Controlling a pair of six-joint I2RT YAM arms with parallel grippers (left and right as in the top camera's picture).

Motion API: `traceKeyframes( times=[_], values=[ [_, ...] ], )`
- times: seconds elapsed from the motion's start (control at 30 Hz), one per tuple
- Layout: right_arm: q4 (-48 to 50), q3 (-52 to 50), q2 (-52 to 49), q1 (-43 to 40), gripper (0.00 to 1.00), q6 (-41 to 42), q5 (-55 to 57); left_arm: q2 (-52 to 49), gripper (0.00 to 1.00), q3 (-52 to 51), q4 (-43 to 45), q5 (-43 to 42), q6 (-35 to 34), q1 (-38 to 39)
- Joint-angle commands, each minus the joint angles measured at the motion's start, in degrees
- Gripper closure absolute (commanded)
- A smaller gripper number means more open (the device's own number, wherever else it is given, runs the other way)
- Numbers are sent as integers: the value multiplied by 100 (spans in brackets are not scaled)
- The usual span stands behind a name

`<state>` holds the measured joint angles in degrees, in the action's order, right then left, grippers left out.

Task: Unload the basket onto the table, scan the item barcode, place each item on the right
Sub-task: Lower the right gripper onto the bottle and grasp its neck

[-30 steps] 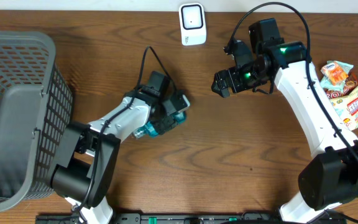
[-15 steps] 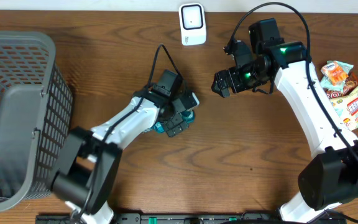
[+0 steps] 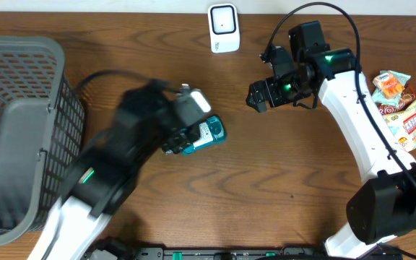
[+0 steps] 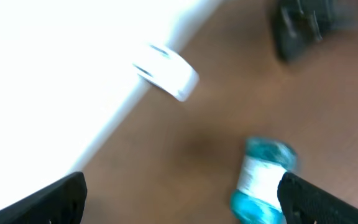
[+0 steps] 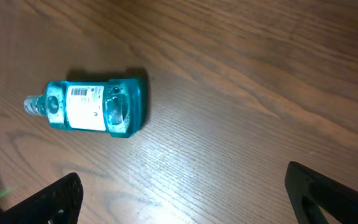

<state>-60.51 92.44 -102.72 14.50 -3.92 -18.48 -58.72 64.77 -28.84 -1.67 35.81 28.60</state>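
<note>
The left gripper [image 4: 180,202], blurred and with its jaws spread wide, hangs just left of a small teal bottle [image 3: 206,134]. The bottle is clear glossy plastic and flat-sided. It lies ungripped on its side on the brown wood-grain worktop [image 3: 287,180], white barcode label up. The right gripper [image 3: 260,95], also spread and empty, hovers farther right. A rounded white scanner [image 3: 224,27] stands at the far edge, and a grey mesh basket [image 3: 20,108] sits at the left.

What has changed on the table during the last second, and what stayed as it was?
The left gripper let go of the teal plastic bottle and rose almost straight up above the table; the bottle now lies free on its side. The open right gripper, the white scanner and the snack packets stayed put.
</note>
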Motion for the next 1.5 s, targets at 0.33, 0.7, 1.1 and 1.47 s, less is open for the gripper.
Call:
traceKeyframes(
  times=[0.33,0.7,1.1,1.47],
  values=[
    [31,-44,13,752,1,68,-765,1856,2,203,1394,3185,2909,-544],
    [382,-44,-221,1985,1,3847,-262,1851,2,199,1220,3814,3703,-769],
    [1228,-44,-1360,2658,1,9536,590,2577,2,59,1128,3501,3657,-1043],
    [1867,-44,-2413,2546,13,10675,-245,3506,2,-608,1108,2267,3657,-1751]
  ],
)
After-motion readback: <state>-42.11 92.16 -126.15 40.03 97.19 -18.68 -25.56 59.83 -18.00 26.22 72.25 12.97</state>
